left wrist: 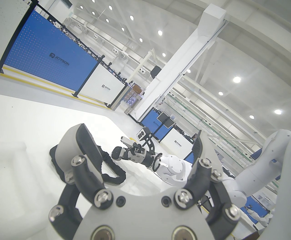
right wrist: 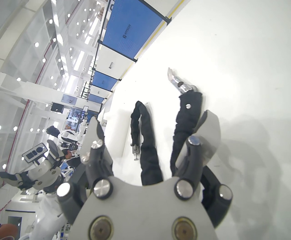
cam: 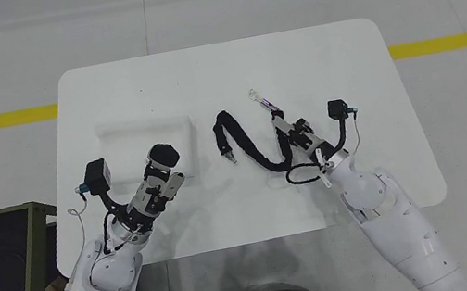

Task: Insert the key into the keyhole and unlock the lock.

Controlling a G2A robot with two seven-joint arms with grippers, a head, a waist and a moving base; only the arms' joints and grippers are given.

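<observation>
lock (cam: 249, 150): black fabric-sleeved chain lock, flat on the worktop (cam: 339, 51) about mid-table, bent into a U.
metal end (right wrist: 181, 85): bare metal head sticking out of the sleeve, pointing to the far side of the worktop, past the right gripper.
pin end (right wrist: 135, 152): the lock's other tip, a small metal stud. It lies just beside the foam tray (cam: 142, 133).
key: can't identify it for sure. A small pale piece (right wrist: 169, 73) sits at the very tip of the metal end, and I can't tell if that's it or whether it is seated.
right gripper (right wrist: 151, 118): low over the lock, jaws spread. The sleeved leg behind the metal end runs right along one finger (right wrist: 209, 127), but I can't tell if they touch. Nothing clamped.
left gripper (left wrist: 139, 130): jaws wide apart, holding nothing. Top view puts it over the foam tray's right part, apart from the lock.
foam tray: white, left half of the worktop.
</observation>
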